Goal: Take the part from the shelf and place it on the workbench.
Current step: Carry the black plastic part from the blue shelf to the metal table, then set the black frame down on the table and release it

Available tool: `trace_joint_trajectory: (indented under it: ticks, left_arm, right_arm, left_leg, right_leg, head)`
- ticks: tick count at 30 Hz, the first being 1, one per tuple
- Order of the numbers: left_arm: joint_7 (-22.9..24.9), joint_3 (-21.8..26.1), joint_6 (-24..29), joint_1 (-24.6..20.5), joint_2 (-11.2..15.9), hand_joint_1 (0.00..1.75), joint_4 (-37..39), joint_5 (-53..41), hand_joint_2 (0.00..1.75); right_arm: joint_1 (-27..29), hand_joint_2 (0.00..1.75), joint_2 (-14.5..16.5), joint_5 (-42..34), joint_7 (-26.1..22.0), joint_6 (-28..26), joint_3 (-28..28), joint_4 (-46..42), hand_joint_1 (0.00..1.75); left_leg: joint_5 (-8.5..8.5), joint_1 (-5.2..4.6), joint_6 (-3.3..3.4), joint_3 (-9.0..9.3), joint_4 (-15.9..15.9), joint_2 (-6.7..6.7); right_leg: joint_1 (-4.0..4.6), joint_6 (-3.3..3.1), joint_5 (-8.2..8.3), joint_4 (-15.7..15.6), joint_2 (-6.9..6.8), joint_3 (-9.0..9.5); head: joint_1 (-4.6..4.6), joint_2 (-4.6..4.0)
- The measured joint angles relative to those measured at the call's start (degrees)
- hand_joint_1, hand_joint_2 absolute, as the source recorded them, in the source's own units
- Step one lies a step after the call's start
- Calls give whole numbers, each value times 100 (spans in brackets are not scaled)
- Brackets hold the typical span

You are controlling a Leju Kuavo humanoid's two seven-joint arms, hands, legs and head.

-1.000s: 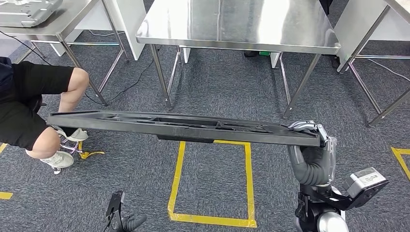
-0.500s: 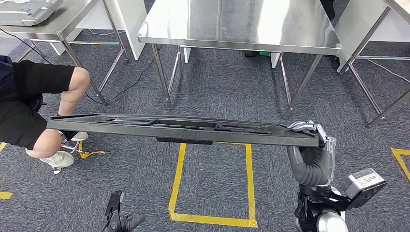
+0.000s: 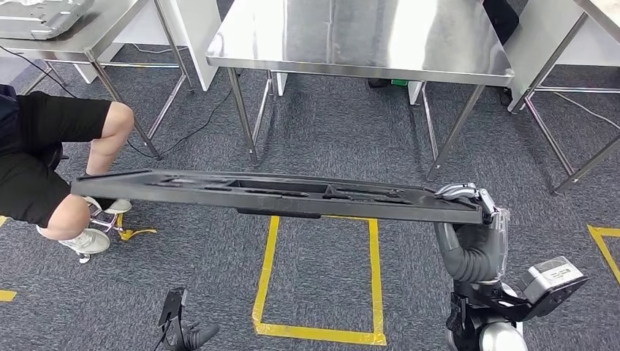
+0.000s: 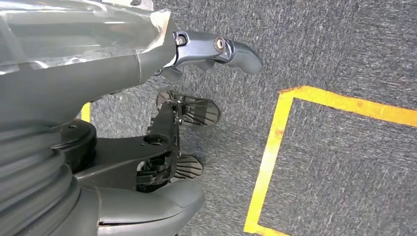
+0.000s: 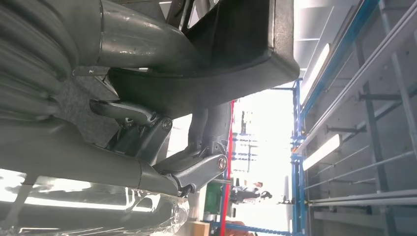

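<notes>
The part point(image 3: 278, 194) is a long flat black moulded panel, held level above the carpet and spanning most of the head view. My right hand point(image 3: 471, 201) grips its right end from below, and its left end hangs free in front of a seated person. In the right wrist view the part's point(image 5: 236, 54) black edge lies against my right hand point(image 5: 162, 147), whose fingers wrap under it. My left hand point(image 4: 147, 54) hangs low over the floor, fingers apart and holding nothing. The steel workbench point(image 3: 358, 36) stands ahead, beyond the part.
A person point(image 3: 51, 161) in black sits at the left, knee near the part's free end. A yellow tape square point(image 3: 322, 278) marks the carpet below the part. More steel tables stand at the back left point(image 3: 66, 29) and right point(image 3: 556, 29).
The whole picture sways slightly as the camera moves. The part stays level in my right hand, and my left hand still hangs low.
</notes>
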Motion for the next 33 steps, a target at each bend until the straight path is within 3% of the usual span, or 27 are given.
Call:
trace_joint_trajectory:
  ticks: [1, 2, 3, 4, 6, 7, 9, 12, 13, 14, 16, 17, 19, 21, 23, 24, 26, 28, 29, 31, 32, 33]
  left_arm:
    - [-2, 1, 13, 0, 7, 0, -3, 0, 175]
    - [-2, 1, 27, -1, 15, 0, -10, -1, 175]
    - [-3, 1, 43, 0, 22, 0, -23, -3, 175]
    - [-2, 1, 62, 3, 28, 0, -37, -5, 175]
    - [1, -2, 84, 16, 25, 0, -57, -9, 175]
    - [2, -3, 89, 21, 22, 0, -65, -10, 175]
    - [2, -6, 90, 21, 16, 0, -85, -12, 175]
    - [13, -9, 100, 37, 9, 0, -111, -40, 175]
    - [23, -9, 103, 52, 9, 0, -123, -54, 175]
    - [33, -9, 104, 66, 8, 0, -138, -68, 175]
    - [43, -9, 105, 82, 10, 0, -171, -86, 175]
    - [43, -10, 105, 82, 13, 0, -187, -93, 175]
    - [41, -13, 107, 79, 14, 0, -217, -105, 175]
    - [43, -14, 108, 82, 9, 0, -242, -112, 175]
    - [56, -12, 107, 87, 5, 0, -260, -120, 175]
    - [69, -12, 106, 83, 2, 0, -266, -126, 175]
    - [112, -15, 101, 77, -8, 0, -271, -141, 175]
    - [148, -33, 95, 82, -25, 0, -271, -164, 175]
    - [153, -46, 93, 85, -32, 0, -271, -174, 175]
    - [154, -77, 96, 85, -40, 0, -271, -183, 175]
    - [154, -87, 98, 82, -43, 0, -270, -184, 175]
    - [154, -94, 101, 77, -45, 0, -269, -184, 175]
  right_arm:
    - [-7, 175, -1, 0, 2, 4, 0, 3, 175]
    - [-11, 175, 3, 0, 6, 8, 2, 3, 175]
    - [-11, 175, 7, 0, 14, 10, 2, 3, 175]
    - [-11, 175, 10, -1, 22, 11, 1, 3, 175]
    - [-11, 175, 14, 2, 34, 14, -4, 0, 175]
    - [-13, 175, 18, 2, 34, 14, -9, -1, 175]
    - [-18, 175, 24, 1, 33, 15, -17, -4, 175]
    - [-2, 175, 27, -5, 32, 15, -26, -7, 175]
    - [9, 175, 27, -5, 32, 14, -28, -7, 175]
    - [17, 175, 27, -5, 32, 13, -32, -7, 175]
    - [27, 175, 27, -3, 32, 12, -40, -10, 175]
    - [27, 175, 28, -3, 31, 13, -43, -15, 175]
    - [29, 175, 30, -2, 28, 12, -46, -23, 175]
    - [44, 175, 32, 0, 25, 10, -51, -31, 175]
    - [57, 175, 32, 8, 23, 3, -74, -38, 175]
    - [56, 175, 31, 11, 21, -3, -88, -40, 175]
    - [71, 175, 30, 16, 18, -13, -111, -42, 175]
    - [106, 175, 30, 21, 17, -18, -123, -42, 175]
    - [118, 175, 29, 25, 17, -20, -130, -42, 175]
    - [126, 175, 25, 33, 16, -23, -138, -42, 175]
    - [126, 175, 24, 34, 15, -24, -139, -39, 175]
    - [124, 175, 22, 35, 14, -24, -139, -37, 175]
  left_leg:
    - [-47, 29, -75, -16, 69, -13]
    - [-106, 44, -151, -42, 155, -24]
    - [-152, 48, -216, -67, 217, -32]
    - [-180, 40, -262, -83, 248, -38]
    - [-196, 59, -304, -86, 246, -37]
    - [-227, 71, -309, -101, 292, -5]
    - [-428, 75, -305, -300, 693, 95]
    - [-857, 27, -264, -990, 1884, 161]
    - [-853, 8, -227, -1147, 2083, 161]
    - [-710, -20, -168, -1166, 2012, 161]
    - [-246, -106, 1, -895, 1318, 163]
    - [-98, -151, 93, -717, 959, 181]
    - [-29, -235, 214, -487, 549, 203]
    - [-56, -271, 241, -387, 419, 190]
    - [-53, -253, 251, -241, 290, 165]
    - [-61, -238, 254, -168, 246, 152]
    - [-99, -231, 263, -105, 220, 132]
    - [-150, -232, 253, -70, 221, 108]
    - [-179, -231, 242, -38, 221, 97]
    - [-251, -228, 206, 59, 222, 79]
    - [-290, -233, 179, 108, 224, 75]
    - [-324, -240, 151, 135, 228, 72]
  right_leg:
    - [-38, 84, 124, -366, 6, 193]
    - [-64, 104, 204, -648, 20, 347]
    - [-75, 78, 226, -787, 33, 427]
    - [-63, 10, 197, -782, 45, 431]
    - [-46, -130, 173, -741, 47, 428]
    - [-40, -180, 163, -733, 45, 440]
    - [-26, -261, 140, -739, 39, 476]
    - [52, -348, 84, -738, 17, 516]
    - [85, -374, 59, -738, 12, 540]
    - [116, -396, 29, -739, 12, 576]
    - [159, -419, -41, -748, 13, 669]
    - [185, -415, -76, -760, 12, 713]
    - [188, -375, -106, -806, 6, 769]
    - [179, -270, -53, -811, -7, 815]
    - [178, -210, -41, -641, -16, 772]
    - [179, -220, -98, -425, -15, 654]
    - [181, -235, -318, 244, -7, 218]
    - [180, -180, -474, 715, -5, -195]
    - [178, -122, -414, 672, -6, -262]
    - [170, 9, 12, -19, -7, -75]
    - [174, 12, 222, -421, -8, 61]
    - [183, -46, 342, -727, -11, 165]
  head:
    - [7, 0]
    - [23, 0]
    - [29, 0]
    - [30, 0]
    - [8, 0]
    - [-7, 0]
    - [-34, 0]
    - [-61, 0]
    - [-64, 0]
    - [-67, 0]
    - [-72, 0]
    - [-60, 0]
    - [-47, 0]
    - [-59, 0]
    - [-59, 0]
    - [-48, 0]
    - [-33, 0]
    - [-27, 0]
    - [-26, 0]
    - [-20, 0]
    - [-18, 0]
    - [-16, 0]
